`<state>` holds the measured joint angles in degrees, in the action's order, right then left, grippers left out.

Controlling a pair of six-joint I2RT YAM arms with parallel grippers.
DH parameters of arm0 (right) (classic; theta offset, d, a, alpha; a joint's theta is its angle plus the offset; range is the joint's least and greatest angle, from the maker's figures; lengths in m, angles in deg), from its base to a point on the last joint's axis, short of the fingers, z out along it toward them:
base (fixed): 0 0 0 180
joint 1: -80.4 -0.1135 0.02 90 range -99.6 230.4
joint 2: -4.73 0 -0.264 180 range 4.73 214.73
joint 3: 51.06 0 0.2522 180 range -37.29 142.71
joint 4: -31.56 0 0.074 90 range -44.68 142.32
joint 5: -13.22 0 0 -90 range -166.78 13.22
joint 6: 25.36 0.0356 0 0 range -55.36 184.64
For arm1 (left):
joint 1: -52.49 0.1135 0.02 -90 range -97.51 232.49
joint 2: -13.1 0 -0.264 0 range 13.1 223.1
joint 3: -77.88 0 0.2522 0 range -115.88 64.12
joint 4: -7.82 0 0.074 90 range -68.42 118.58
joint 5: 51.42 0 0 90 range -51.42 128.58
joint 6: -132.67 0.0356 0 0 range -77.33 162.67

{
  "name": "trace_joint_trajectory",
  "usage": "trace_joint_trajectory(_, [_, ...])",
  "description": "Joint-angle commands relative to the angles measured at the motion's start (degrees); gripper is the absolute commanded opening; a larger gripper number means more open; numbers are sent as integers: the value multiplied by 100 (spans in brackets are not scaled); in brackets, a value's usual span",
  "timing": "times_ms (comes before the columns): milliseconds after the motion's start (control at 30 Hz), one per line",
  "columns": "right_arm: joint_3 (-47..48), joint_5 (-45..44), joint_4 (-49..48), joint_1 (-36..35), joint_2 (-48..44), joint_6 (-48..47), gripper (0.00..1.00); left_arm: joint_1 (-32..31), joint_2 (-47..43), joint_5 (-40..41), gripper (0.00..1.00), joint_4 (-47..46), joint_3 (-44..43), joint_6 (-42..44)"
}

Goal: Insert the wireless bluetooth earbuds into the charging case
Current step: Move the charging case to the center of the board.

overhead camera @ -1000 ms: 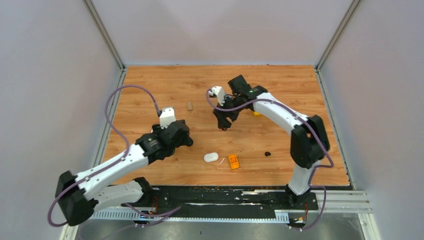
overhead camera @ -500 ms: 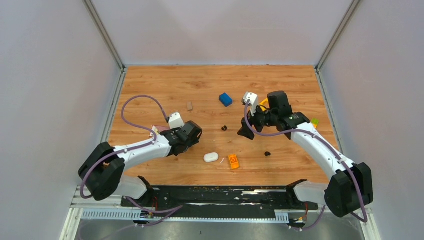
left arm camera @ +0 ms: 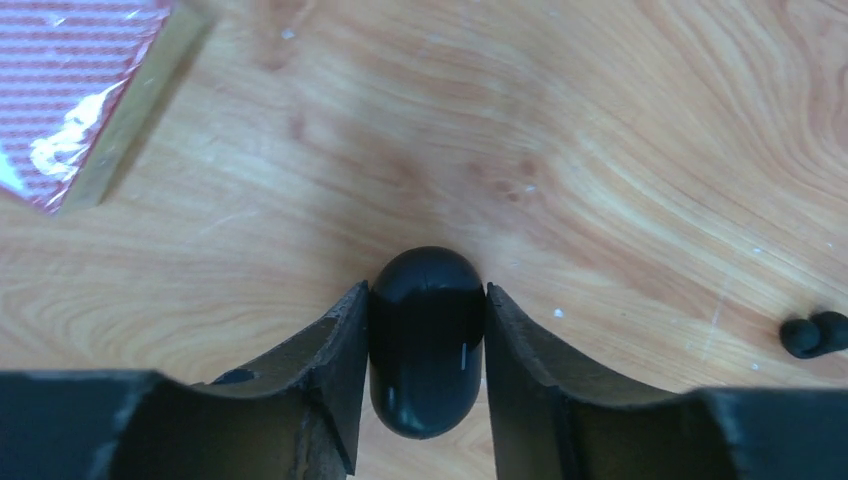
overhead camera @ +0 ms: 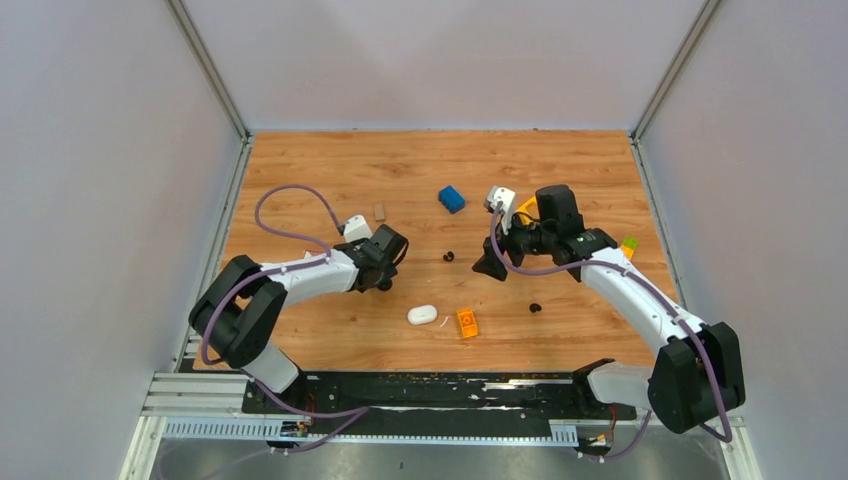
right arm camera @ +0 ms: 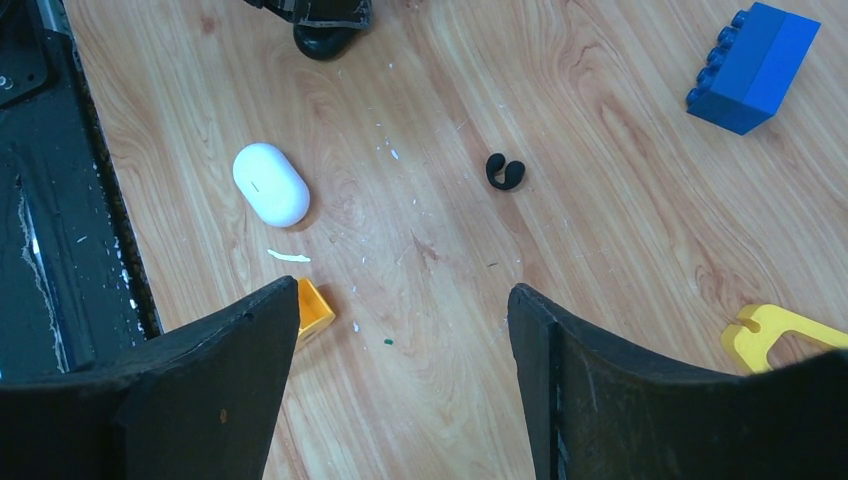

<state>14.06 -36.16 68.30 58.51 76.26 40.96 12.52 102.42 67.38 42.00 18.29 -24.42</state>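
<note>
The white oval charging case (overhead camera: 422,314) lies shut near the front middle of the table, also seen in the right wrist view (right arm camera: 270,183). One small dark earbud (overhead camera: 448,256) lies mid-table (right arm camera: 505,170) (left arm camera: 815,333); another (overhead camera: 535,307) lies to the right of the case. My left gripper (overhead camera: 384,281) (left arm camera: 427,300) is down at the table, both jaws pressed against a glossy black oval pod (left arm camera: 427,340). My right gripper (overhead camera: 490,268) (right arm camera: 400,330) hovers open over bare wood, right of the mid-table earbud.
An orange block (overhead camera: 466,322) (right arm camera: 312,310) sits beside the case. A blue brick (overhead camera: 451,198) (right arm camera: 752,67), a yellow piece (right arm camera: 775,335), a green piece (overhead camera: 629,243) and a tan block (overhead camera: 379,211) lie farther back. A red-patterned block (left arm camera: 70,90) lies near the left gripper.
The left arm swung toward the middle and its jaws narrowed onto the black pod. The right arm moved a little to the right, then held nearly still.
</note>
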Motion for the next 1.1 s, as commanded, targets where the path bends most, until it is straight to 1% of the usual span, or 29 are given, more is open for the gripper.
trace_joint_trajectory(0, [-79,185,-285,74,17,-107,76,22,320,-463,42,-242,-108,203])
trace_joint_trajectory(67, [-115,192,-293,115,19,-122,76,15,379,-739,37,-365,-96,370])
trace_joint_trajectory(133, [-134,208,-303,152,26,-143,76,-20,392,-912,34,-428,-58,545])
trace_joint_trajectory(200, [-128,212,-295,182,49,-155,76,-124,358,-991,32,-545,-15,901])
trace_joint_trajectory(267, [-121,214,-294,213,82,-148,76,-276,341,-1027,32,-645,-52,1388])
trace_joint_trajectory(333, [-119,246,-303,276,126,-125,76,-440,399,-1302,32,-866,-174,2114])
trace_joint_trajectory(467, [-93,343,-286,412,239,-101,75,-870,839,-1791,35,-689,-860,3528])
trace_joint_trajectory(533, [-83,443,-263,483,275,-122,75,-1099,1073,-1820,37,-466,-1243,4102])
trace_joint_trajectory(600, [-92,603,-251,585,290,-112,75,-1217,1348,-1952,41,-249,-1611,4627])
trace_joint_trajectory(667, [-99,772,-250,699,300,-65,75,-1224,1647,-2026,43,50,-2015,4933])
trace_joint_trajectory(733, [-126,869,-271,809,301,-42,75,-1220,1934,-2158,44,203,-2408,5308])
trace_joint_trajectory(867, [-114,979,-244,1005,341,-11,75,-1224,2341,-2689,45,395,-2976,5714])
trace_joint_trajectory(1067, [123,1573,120,1434,327,73,74,-1222,2264,-2457,58,682,-3224,5797])
